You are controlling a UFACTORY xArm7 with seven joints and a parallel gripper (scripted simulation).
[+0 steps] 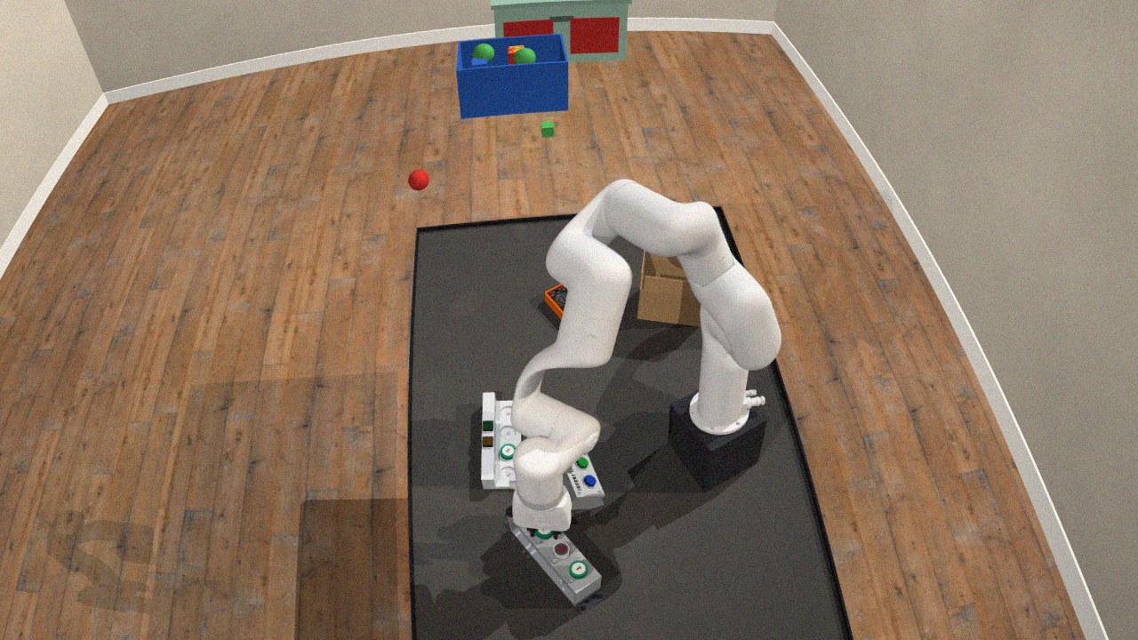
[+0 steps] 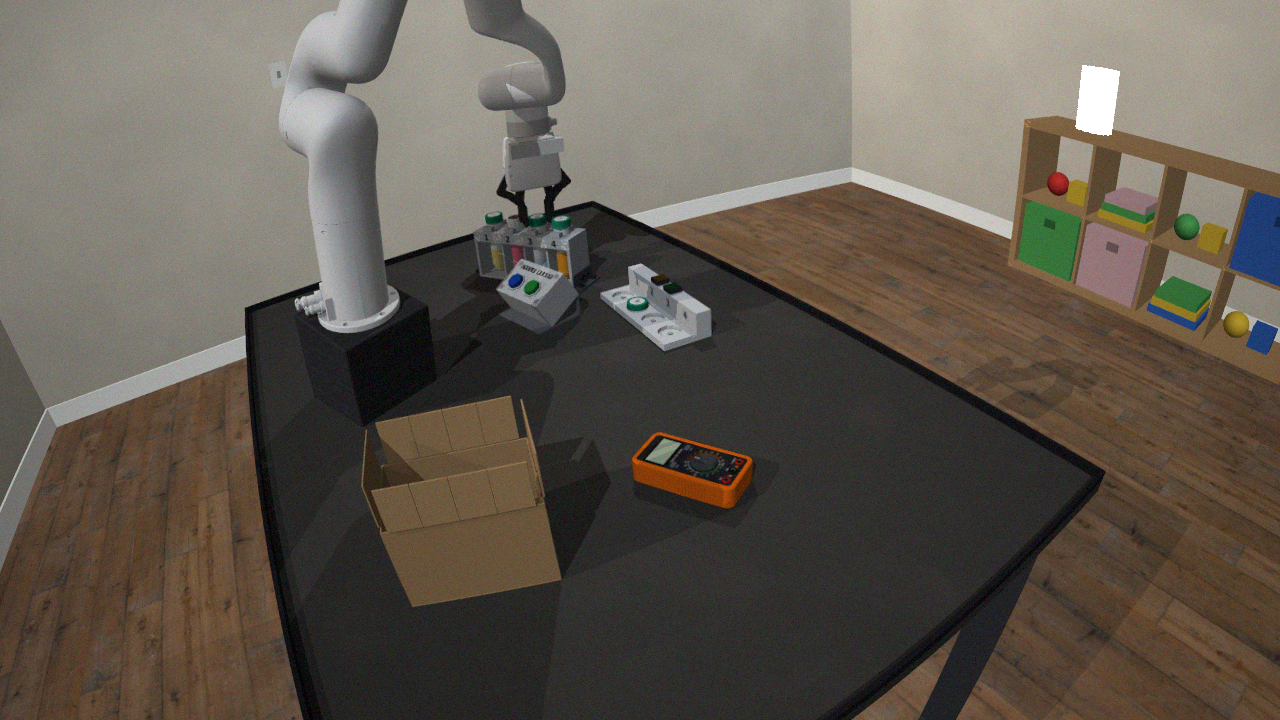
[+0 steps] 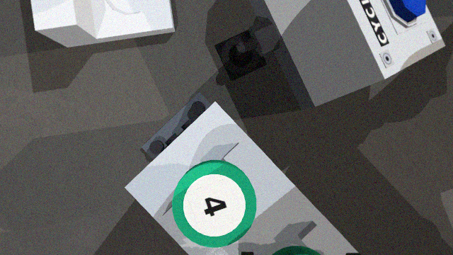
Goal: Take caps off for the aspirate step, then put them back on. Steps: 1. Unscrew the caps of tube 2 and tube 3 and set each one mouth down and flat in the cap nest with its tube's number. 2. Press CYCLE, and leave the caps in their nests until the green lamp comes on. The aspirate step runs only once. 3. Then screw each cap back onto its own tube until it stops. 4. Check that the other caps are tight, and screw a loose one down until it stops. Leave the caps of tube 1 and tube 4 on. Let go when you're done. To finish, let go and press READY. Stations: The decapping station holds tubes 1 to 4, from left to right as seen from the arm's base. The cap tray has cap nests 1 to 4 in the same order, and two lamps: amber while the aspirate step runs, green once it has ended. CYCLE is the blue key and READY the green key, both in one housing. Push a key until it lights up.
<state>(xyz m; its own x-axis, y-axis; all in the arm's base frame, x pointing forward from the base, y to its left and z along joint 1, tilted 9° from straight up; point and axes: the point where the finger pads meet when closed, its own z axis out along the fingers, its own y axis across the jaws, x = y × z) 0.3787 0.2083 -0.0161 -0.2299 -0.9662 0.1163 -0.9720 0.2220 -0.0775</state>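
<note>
The decapping station (image 1: 587, 590) (image 2: 578, 245) holds four tubes. My gripper (image 1: 544, 532) (image 2: 535, 213) (image 3: 300, 253) points down over tube 3, its fingers a little apart on either side of cap 3 (image 2: 537, 220) (image 3: 296, 251); contact is not clear. Cap 4 (image 2: 561, 222) (image 3: 214, 205) and cap 1 (image 1: 578, 569) (image 2: 493, 217) are on their tubes. Tube 2 (image 1: 561, 548) is uncapped. Cap 2 (image 1: 508, 451) (image 2: 637, 303) lies flat in nest 2 of the cap tray (image 1: 488, 471) (image 2: 698, 320). The amber lamp (image 2: 660, 280) and green lamp (image 2: 673, 287) are dark. CYCLE (image 1: 589, 480) (image 2: 515, 280) and READY (image 1: 582, 462) (image 2: 531, 286) look unlit.
The key housing (image 2: 547, 306) (image 3: 336, 53) stands close to the station, between it and the arm's base. An open cardboard box (image 2: 474, 546) and an orange multimeter (image 2: 684, 483) are on the table (image 2: 805, 555), away from the stations.
</note>
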